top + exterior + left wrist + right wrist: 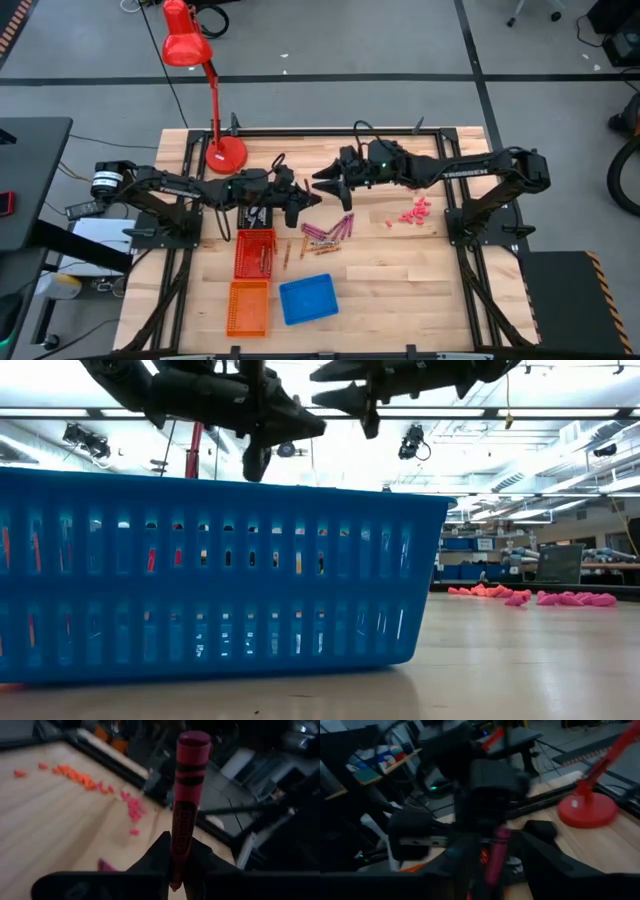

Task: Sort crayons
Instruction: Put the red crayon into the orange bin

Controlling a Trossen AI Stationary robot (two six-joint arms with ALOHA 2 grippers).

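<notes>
A magenta crayon [186,805] stands upright between the fingers of the left claw [177,870], which is closed on its lower part; its paper label and blunt upper end rise clear above the fingers. In the high view this left claw [300,203] hangs above the middle of the desk [400,270], just behind the red basket [254,253]. The right claw [325,182] faces it from close by, tip to tip, with its fingers spread apart on either side of the same crayon [496,852]; it does not grip the crayon.

The other crayons [328,233] lie in a loose heap on the desk just in front of the two claws, pink and brownish sticks pointing various ways, beside the red basket. An orange basket [249,307] sits in front of the red one, and a blue basket [308,299] is beside it. A scatter of small pink bits [413,212] lies farther towards the right arm. A red lamp [190,60] stands on its round base at the desk's far edge.
</notes>
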